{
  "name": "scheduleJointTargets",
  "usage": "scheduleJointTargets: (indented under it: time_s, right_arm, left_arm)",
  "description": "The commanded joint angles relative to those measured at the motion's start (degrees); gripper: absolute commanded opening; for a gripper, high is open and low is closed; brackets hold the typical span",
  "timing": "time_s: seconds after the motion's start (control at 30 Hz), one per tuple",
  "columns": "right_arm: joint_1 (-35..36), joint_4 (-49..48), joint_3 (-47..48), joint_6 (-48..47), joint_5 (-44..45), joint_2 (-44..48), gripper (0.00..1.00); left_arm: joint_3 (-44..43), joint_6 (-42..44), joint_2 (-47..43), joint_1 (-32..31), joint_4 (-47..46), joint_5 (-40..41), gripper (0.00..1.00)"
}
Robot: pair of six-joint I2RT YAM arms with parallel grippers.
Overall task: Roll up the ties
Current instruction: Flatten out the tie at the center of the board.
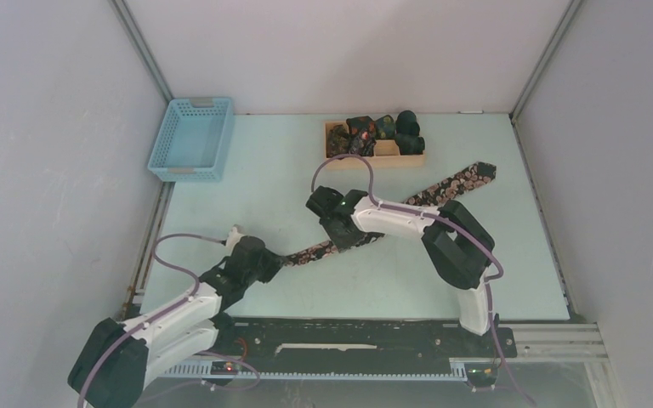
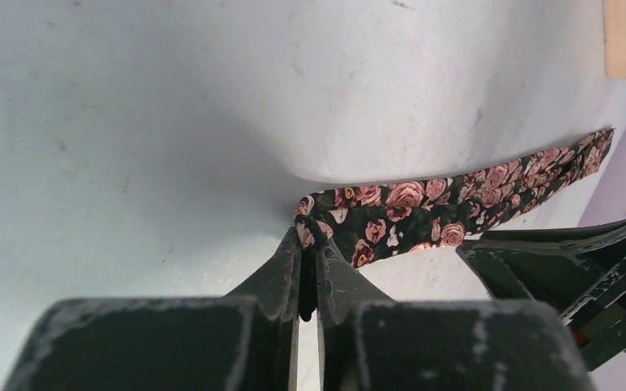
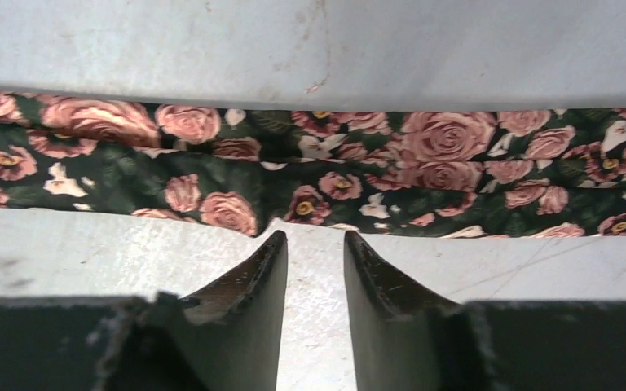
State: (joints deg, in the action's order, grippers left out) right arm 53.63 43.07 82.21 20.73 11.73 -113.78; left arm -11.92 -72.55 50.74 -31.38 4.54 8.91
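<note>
A long dark tie with pink roses lies stretched diagonally across the table, from near my left gripper up to the back right. My left gripper is shut on the tie's narrow end, pinched between the fingertips. My right gripper hovers over the middle of the tie, open with a narrow gap and empty; its tips sit just at the near edge of the fabric. Several small dark rolled ties sit in a wooden tray at the back.
A light blue plastic basket stands at the back left. The right arm's black link shows at the right of the left wrist view. Grey walls enclose the table on three sides.
</note>
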Motion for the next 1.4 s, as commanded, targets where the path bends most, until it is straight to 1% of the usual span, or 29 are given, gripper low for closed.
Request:
scheduleJointTargets:
  time_s: [0.0,0.03,0.07,0.13,0.17,0.2,0.23,0.3,0.4,0.53,0.67,0.83,1.03,1.27,1.37]
  right_arm:
    - [-0.7,0.0,1.8,-0.3,1.6,2.9,0.37]
    - [-0.6,0.1,1.6,-0.3,1.4,3.3,0.37]
    - [-0.5,-0.1,1.1,-0.2,1.1,3.9,0.38]
    - [-0.3,-0.5,-0.5,0.1,0.1,5.1,0.38]
    - [-0.2,-0.9,-1.3,0.3,-0.5,5.7,0.37]
    - [-0.1,-1.3,-2.3,0.5,-1.1,6.4,0.37]
    - [0.1,-1.8,-3.3,0.7,-1.5,7.0,0.37]
    - [0.1,-3.0,-5.7,0.9,-2.5,8.0,0.36]
    - [-0.3,-4.1,-7.7,1.2,-3.0,8.7,0.35]
    - [-1.6,-4.3,-9.5,0.7,-2.6,9.3,0.34]
    - [-3.1,-4.8,-11.6,0.4,-2.7,10.5,0.31]
    - [-5.9,-6.5,-14.9,0.3,-3.6,11.5,0.3]
    - [-9.8,-8.9,-16.6,-0.5,-4.5,10.4,0.29]
    - [-13.8,-9.2,-16.2,-1.9,-4.0,10.5,0.28]
    - [-13.6,-9.5,-16.2,-2.1,-5.1,12.0,0.28]
  left_arm:
    - [1.5,-2.6,-2.8,0.1,1.8,2.8,0.14]
    - [1.9,-2.9,-3.5,0.1,1.8,3.0,0.18]
    - [2.3,-3.2,-4.3,0.1,1.9,3.1,0.25]
    - [2.8,-3.6,-5.9,0.1,2.4,3.4,0.5]
    - [3.0,-3.7,-6.8,0.1,3.1,3.8,0.59]
    - [3.0,-3.7,-8.2,0.1,4.2,4.2,0.66]
    - [2.9,-3.8,-9.4,0.1,5.5,4.7,0.69]
    - [3.1,-3.7,-12.0,0.1,7.9,5.9,0.7]
    - [3.9,-2.5,-15.7,0.1,9.7,7.3,0.68]
    - [4.2,4.1,-18.4,0.1,9.4,6.9,0.66]
    - [4.1,10.5,-18.6,0.1,9.5,6.2,0.64]
    - [2.8,17.2,-15.5,0.1,8.4,4.8,0.62]
    - [1.8,18.4,-11.5,0.1,7.5,4.4,0.61]
    - [1.8,17.9,-12.4,0.1,8.2,4.7,0.6]
    - [1.6,17.9,-12.7,0.1,8.8,4.7,0.56]
